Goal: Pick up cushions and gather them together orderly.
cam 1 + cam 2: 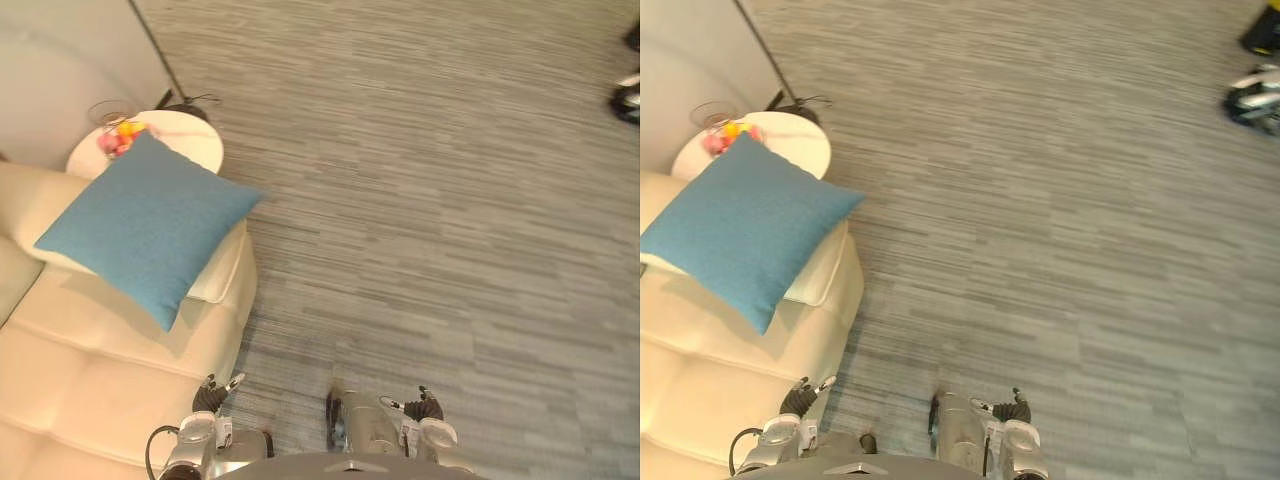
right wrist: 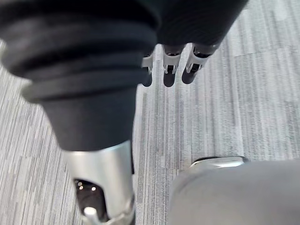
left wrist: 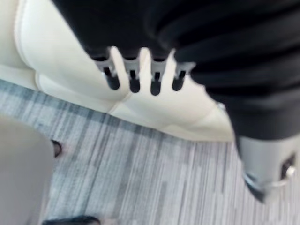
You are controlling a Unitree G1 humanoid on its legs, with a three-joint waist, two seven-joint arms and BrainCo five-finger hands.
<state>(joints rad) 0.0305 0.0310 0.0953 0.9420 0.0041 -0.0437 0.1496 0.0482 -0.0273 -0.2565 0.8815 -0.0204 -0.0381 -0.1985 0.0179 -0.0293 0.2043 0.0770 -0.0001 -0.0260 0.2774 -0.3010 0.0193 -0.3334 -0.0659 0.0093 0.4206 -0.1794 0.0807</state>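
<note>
- Cushion gathering looks unstarted: you'll find the blue cushion (image 1: 150, 235) at ten o'clock, lying on the arm of the cream sofa (image 1: 100, 390).
- Left hand (image 1: 211, 396) and right hand (image 1: 425, 407) hang at six o'clock, fingers straight, empty.

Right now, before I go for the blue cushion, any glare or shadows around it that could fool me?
Left eye view: the blue cushion is evenly lit, no glare, and casts a soft shadow on the sofa under its lower corner; the white table behind it is very bright. Left wrist view: the sofa is bright too, no hard shadows.
</note>
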